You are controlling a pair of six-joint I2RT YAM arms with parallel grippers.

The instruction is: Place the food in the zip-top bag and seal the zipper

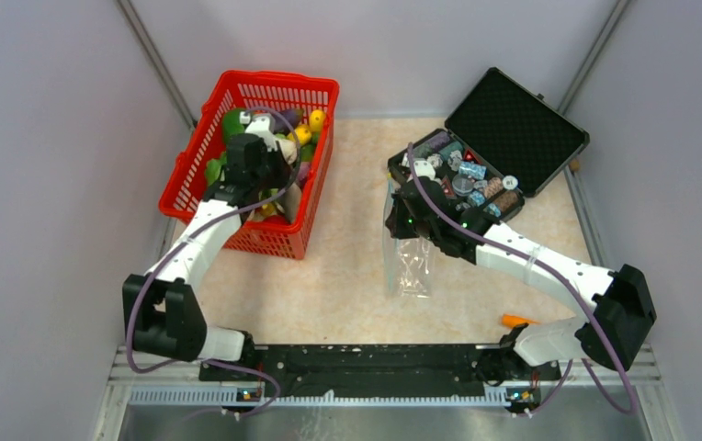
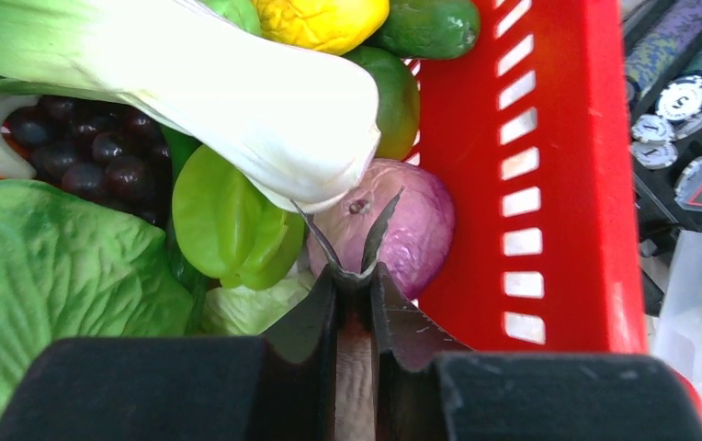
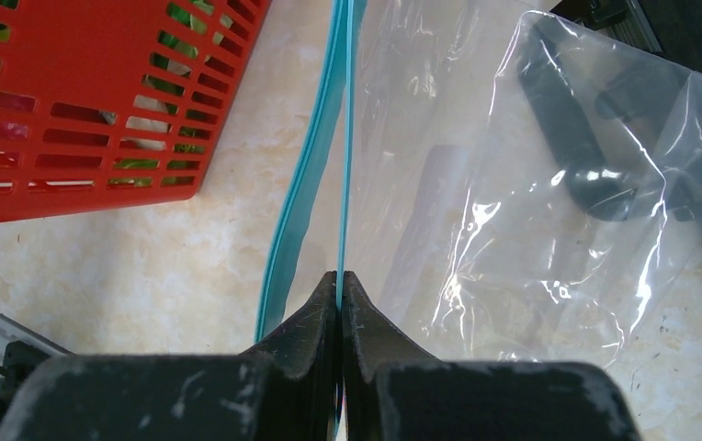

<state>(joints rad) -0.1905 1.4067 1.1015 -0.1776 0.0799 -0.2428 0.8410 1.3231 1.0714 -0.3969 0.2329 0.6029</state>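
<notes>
The food lies piled in the red mesh basket [image 1: 274,234]: a white-stemmed leafy green [image 2: 237,101], a green starfruit [image 2: 232,225], dark grapes [image 2: 81,156], a yellow piece [image 2: 320,18] and a purple onion [image 2: 421,220]. My left gripper [image 2: 358,276] reaches down into the basket, shut on something thin whose grey-green points stick out past the tips. My right gripper [image 3: 339,278] is shut on one lip of the light-blue zipper [image 3: 345,138]. It holds the clear zip-top bag [image 3: 513,184] up at mid-table, mouth gaping toward the basket.
An open black case [image 1: 513,119] with chips and small trinkets stands at the back right, just behind the bag [image 1: 410,262]. An orange stick-like tool [image 1: 517,321] lies by the right arm's base. The basket wall [image 2: 559,184] rises close to the right of my left gripper [image 1: 265,152].
</notes>
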